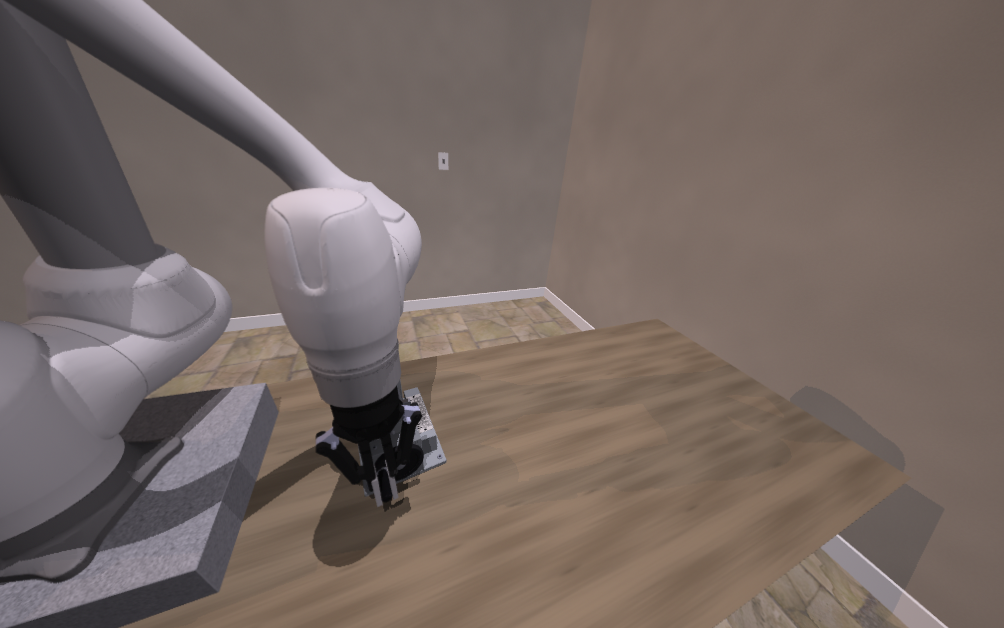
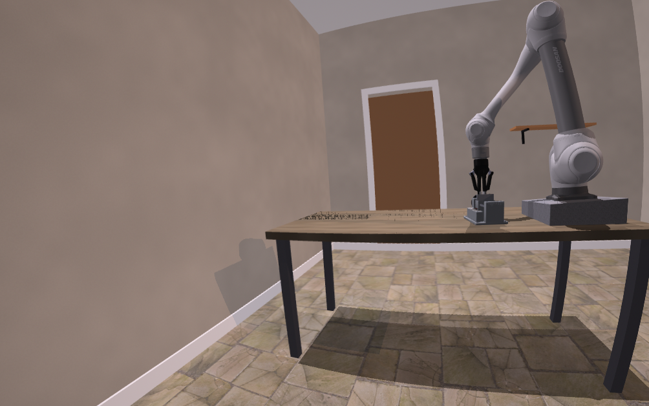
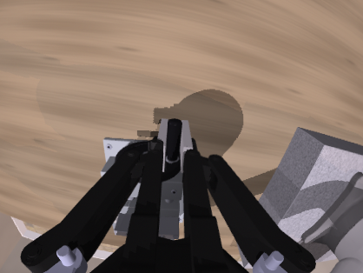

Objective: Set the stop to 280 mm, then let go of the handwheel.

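The stop device is a small grey metal block on the wooden table, close to the robot's base. My gripper points straight down over the device's front end. Its fingers are nearly closed on the handwheel's dark grip, which shows between the pale finger pads in the wrist view. The rest of the handwheel and any scale reading are hidden under the gripper.
The grey stone pedestal with the arm's base stands right beside the device. A row of fine dark marks runs along the table top away from the device. A wall is close behind the table's far edge.
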Motion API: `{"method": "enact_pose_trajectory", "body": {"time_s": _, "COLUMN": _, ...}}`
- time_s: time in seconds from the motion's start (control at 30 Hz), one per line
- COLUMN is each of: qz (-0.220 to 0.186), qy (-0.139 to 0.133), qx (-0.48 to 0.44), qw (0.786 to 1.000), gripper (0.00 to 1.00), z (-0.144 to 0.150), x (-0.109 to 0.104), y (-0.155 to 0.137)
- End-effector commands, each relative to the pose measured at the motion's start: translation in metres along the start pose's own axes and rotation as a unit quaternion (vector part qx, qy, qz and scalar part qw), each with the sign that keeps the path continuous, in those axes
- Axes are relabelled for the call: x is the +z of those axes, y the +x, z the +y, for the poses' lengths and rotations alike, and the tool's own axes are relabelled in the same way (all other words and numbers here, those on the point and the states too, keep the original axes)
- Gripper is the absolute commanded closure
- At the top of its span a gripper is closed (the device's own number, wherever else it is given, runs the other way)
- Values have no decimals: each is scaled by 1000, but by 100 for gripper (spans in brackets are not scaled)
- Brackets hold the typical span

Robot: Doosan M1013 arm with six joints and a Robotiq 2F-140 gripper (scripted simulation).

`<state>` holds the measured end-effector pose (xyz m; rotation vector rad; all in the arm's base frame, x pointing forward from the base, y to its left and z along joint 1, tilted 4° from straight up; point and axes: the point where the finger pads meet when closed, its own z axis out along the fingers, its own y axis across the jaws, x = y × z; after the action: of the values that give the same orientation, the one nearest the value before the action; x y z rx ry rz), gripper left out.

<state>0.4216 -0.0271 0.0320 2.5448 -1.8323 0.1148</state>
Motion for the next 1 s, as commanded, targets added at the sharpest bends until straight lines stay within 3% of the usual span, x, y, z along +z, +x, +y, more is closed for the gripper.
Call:
{"method": "enact_pose_trajectory", "body": {"time_s": 0.0, "qz": 0, "qy": 0, "qx": 0, "qw": 1000, "gripper": 96, "z": 0, "x": 6, "y": 0}}
{"method": "enact_pose_trajectory", "body": {"time_s": 0.97, "qz": 0, "qy": 0, "qx": 0, "qw": 1000, "gripper": 96, "z": -18, "x": 29, "y": 0}}
